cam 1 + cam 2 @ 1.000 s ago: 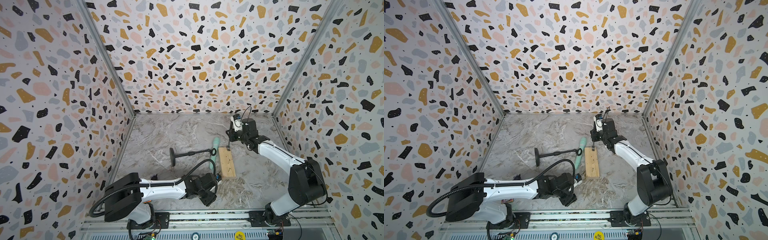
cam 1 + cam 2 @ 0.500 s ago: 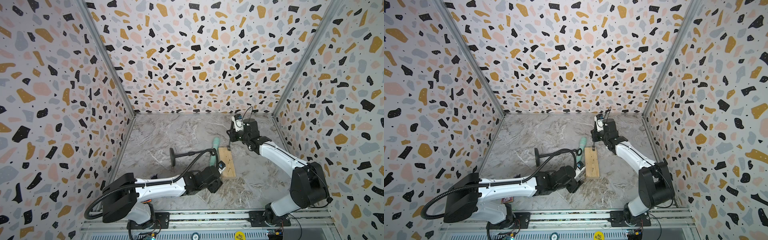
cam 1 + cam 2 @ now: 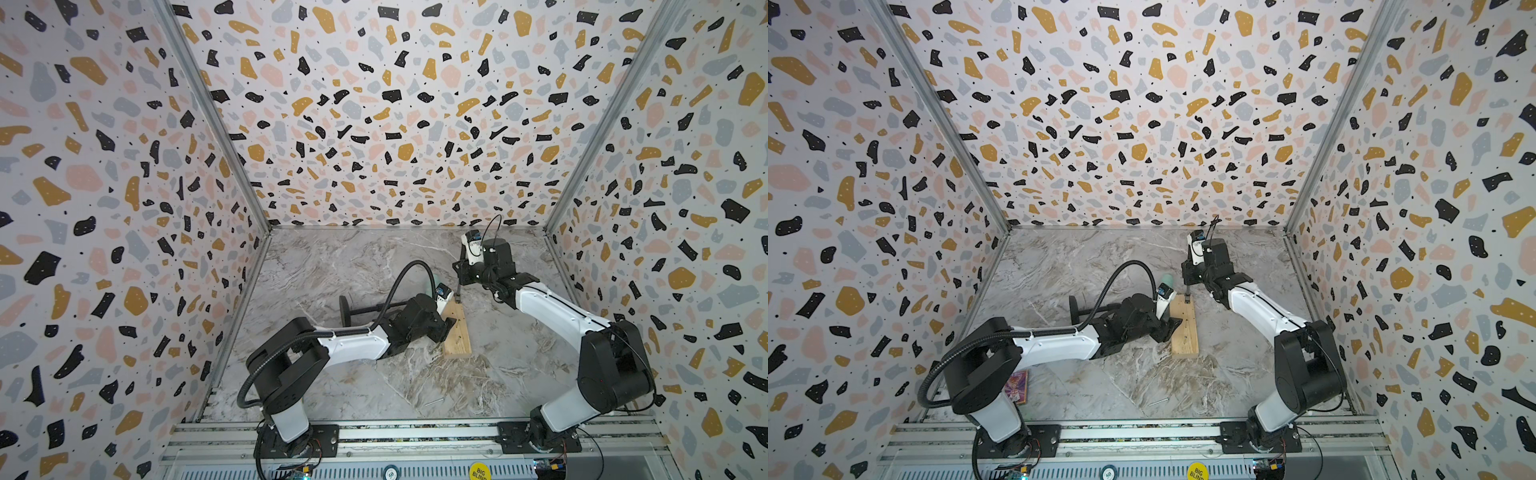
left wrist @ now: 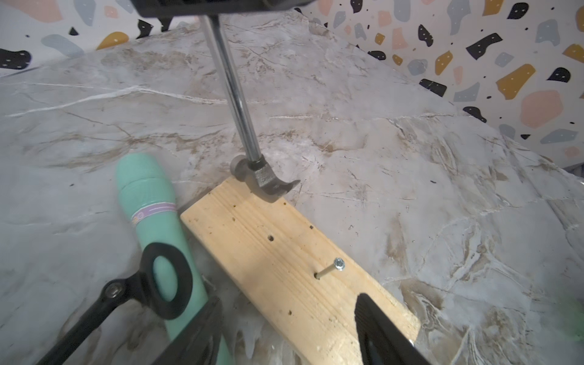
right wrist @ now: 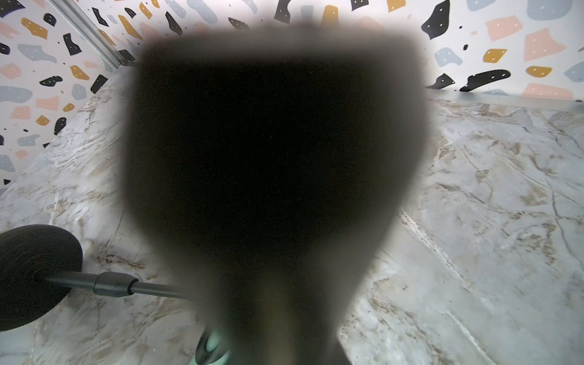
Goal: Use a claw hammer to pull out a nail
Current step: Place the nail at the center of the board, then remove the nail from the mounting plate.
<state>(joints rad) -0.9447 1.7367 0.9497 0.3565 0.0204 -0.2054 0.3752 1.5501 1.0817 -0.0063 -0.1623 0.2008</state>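
The claw hammer (image 4: 265, 180) hangs head-down from my right gripper (image 3: 461, 276), which is shut on its black handle. Its silvery head (image 3: 457, 297) touches the far end of the wooden block (image 4: 284, 252), claw pointing off the block's edge. A nail (image 4: 330, 271) sticks out of the block, leaning, partway along it. My left gripper (image 4: 284, 341) is open low over the block's near half (image 3: 1185, 343). One finger (image 4: 379, 331) is above the wood, the other beside the block. In the right wrist view a dark blur hides the fingers.
A mint-green stick-shaped tool (image 4: 151, 215) lies along the block's left side. A long black rod with a disc at one end and a ring at the other lies left of it. A loose nail (image 3: 434, 401) rests near the front rail, and a colourful card (image 3: 1017, 386) by the left arm's base. Patterned walls enclose three sides.
My left arm has swung from the near table up to the block, and its gripper now sits over the block's near half. The right arm and hammer have barely moved.
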